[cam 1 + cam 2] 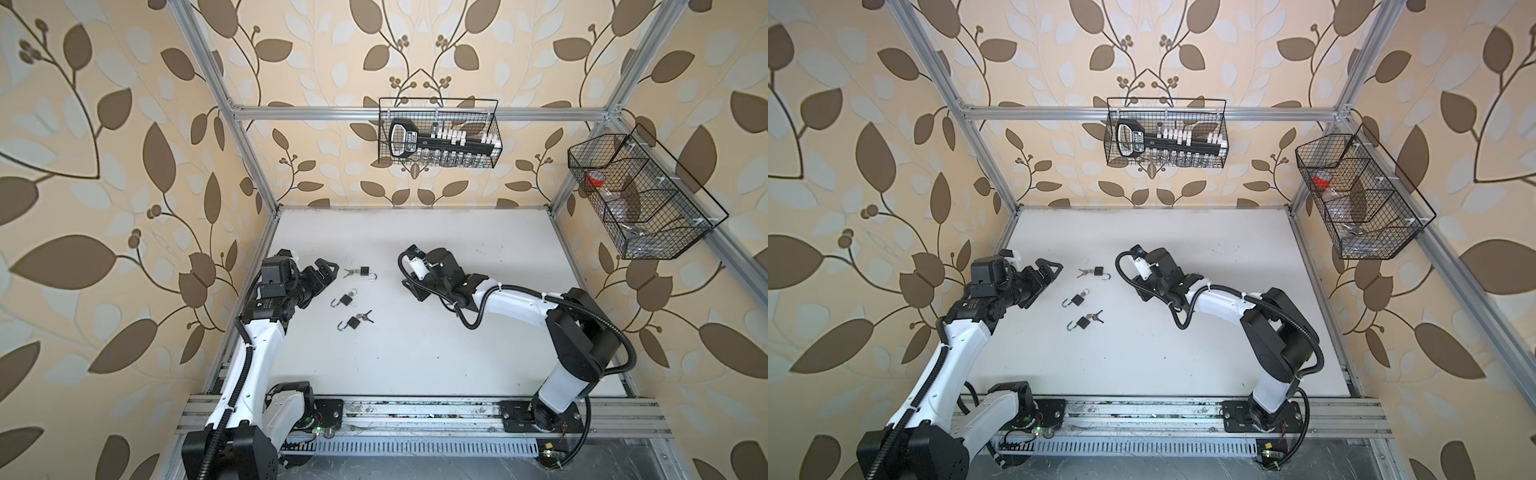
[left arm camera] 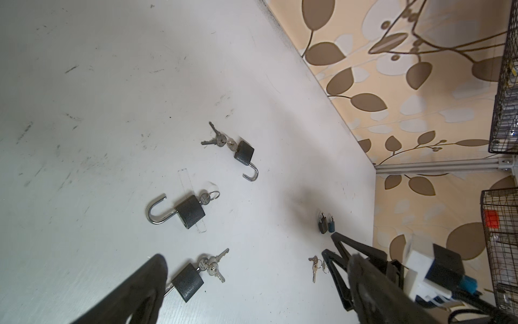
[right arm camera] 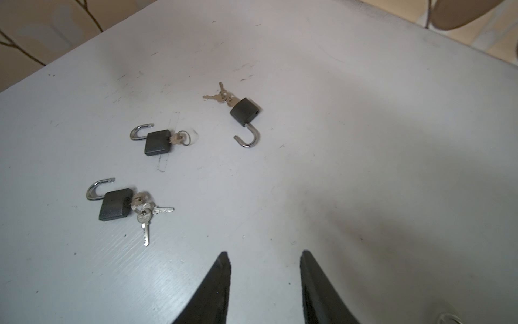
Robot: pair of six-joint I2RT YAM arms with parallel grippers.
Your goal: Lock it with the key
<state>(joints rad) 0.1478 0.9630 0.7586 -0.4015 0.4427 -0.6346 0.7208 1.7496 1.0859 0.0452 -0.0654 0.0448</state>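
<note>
Left arm base [image 1: 232,449] nearest camera, low on left in both top views. On white table [image 1: 436,353], left of centre, between grippers: far padlock [image 1: 365,270], middle padlock [image 1: 345,299], near padlock [image 1: 354,322]. All dark grey bodies, chrome shackles sprung open, keys at base.

Far padlock: long axis across table, shackle right, keys [image 1: 350,272] left. Middle and near padlocks: diagonal, shackles toward near-left, keys toward far-right.

Left gripper [image 1: 326,274]: jaws spread wide, empty, just left of far padlock. Right gripper [image 3: 265,254]: jaws partly apart, empty, over bare table.
</note>
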